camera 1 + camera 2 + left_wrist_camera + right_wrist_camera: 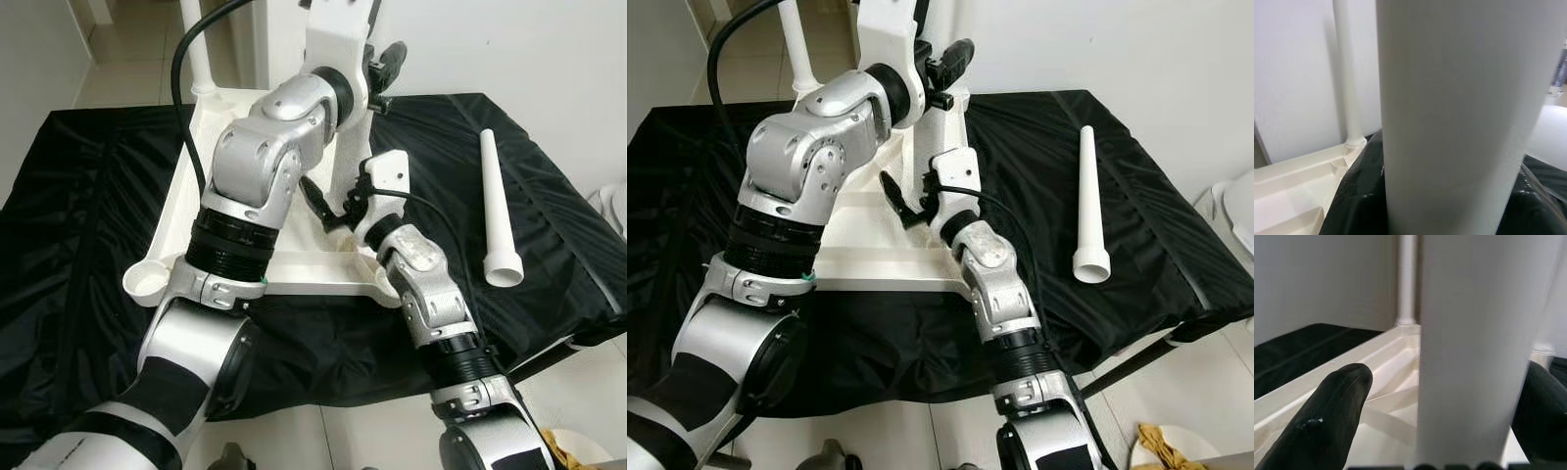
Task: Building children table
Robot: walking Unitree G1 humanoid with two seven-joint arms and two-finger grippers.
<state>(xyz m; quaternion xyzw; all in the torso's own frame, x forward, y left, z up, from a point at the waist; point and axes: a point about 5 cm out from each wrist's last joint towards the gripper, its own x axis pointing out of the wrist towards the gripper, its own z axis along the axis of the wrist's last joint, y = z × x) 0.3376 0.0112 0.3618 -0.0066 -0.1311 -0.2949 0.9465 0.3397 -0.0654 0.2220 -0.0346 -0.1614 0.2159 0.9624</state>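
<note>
Upturned white tabletop (294, 264) lying on black cloth (88, 196), upright table leg (338, 108) standing at its near right corner. Left gripper (384, 70) clamped high on that leg; right gripper (1440, 396) spread wide around its base. Spare leg (498, 211) lying on the cloth, well apart to the right.

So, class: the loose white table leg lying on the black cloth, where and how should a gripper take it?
Grip the loose leg around its narrower mid-shaft, coming down from above. It lies flat on the black cloth, flared socket end nearest the robot, sides clear.
</note>
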